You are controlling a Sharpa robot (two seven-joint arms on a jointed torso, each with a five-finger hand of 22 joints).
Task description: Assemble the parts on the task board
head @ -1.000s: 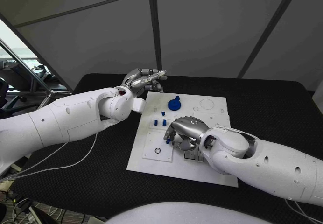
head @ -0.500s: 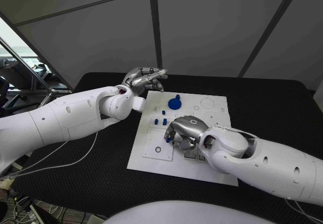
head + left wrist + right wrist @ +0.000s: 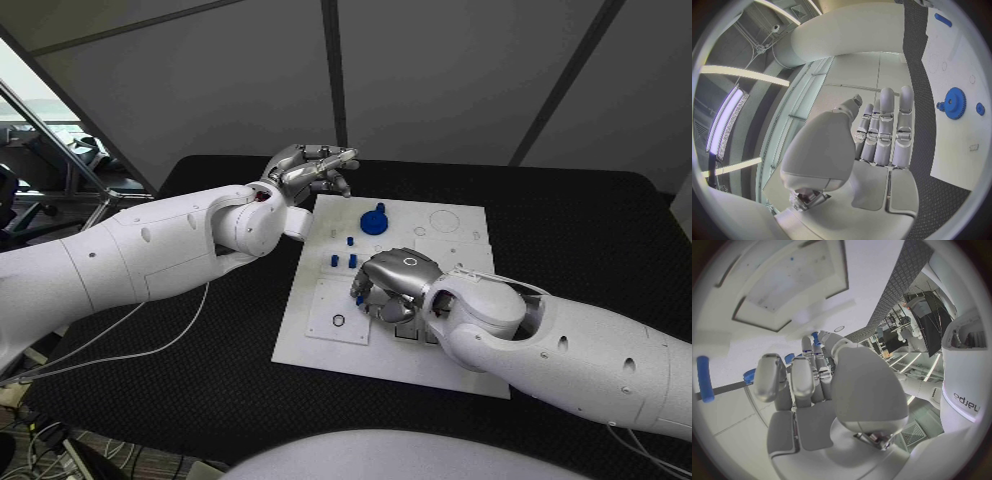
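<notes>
The white task board (image 3: 320, 352) lies in the middle of the black table. My right hand (image 3: 389, 285) hovers low over the board's middle with its fingers curled down. A small blue part (image 3: 359, 298) is pinched between its thumb and a fingertip (image 3: 816, 338). A blue gear (image 3: 375, 222) sits at the board's far side, also seen as the blue gear (image 3: 954, 102). Blue pegs (image 3: 342, 262) stand in the board between the gear and my right hand. My left hand (image 3: 307, 168) is raised beyond the board's far left corner, its fingers (image 3: 889, 125) straight and holding nothing.
A black ring (image 3: 338, 322) lies on a raised plate at the board's near left. Grey slots (image 3: 410, 336) sit just under my right wrist. A blue peg (image 3: 704, 379) stands on the board near my right hand. Bare black table (image 3: 577, 230) surrounds the board.
My right hand has edged slightly toward the left over the board, still with the blue part at its fingertips. The left hand has stayed in place.
</notes>
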